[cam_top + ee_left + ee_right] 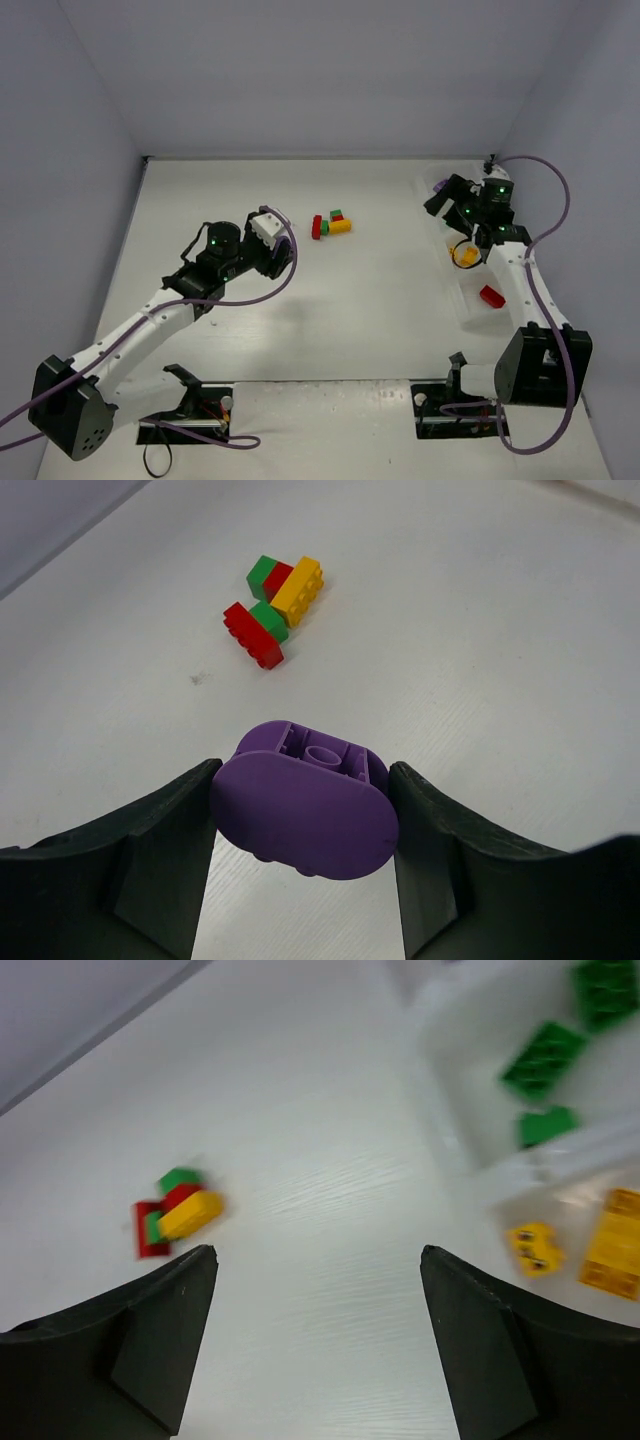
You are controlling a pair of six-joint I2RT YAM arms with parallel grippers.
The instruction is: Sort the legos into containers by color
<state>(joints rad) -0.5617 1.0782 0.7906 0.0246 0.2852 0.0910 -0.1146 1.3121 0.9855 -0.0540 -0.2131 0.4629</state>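
My left gripper is shut on a purple lego with rounded ends, held above the table. Ahead of it lies a touching cluster of legos: two red ones, a yellow one and two green ones. In the top view the cluster sits mid-table, to the right of my left gripper. My right gripper is open and empty over bare table beside the containers. Its view shows green legos in one bin and yellow legos in the adjoining one.
The tray runs along the table's right side, with a purple piece at its far end, yellow in the middle and a red lego nearer me. Grey walls close in the table. A purple cable loops by my left wrist.
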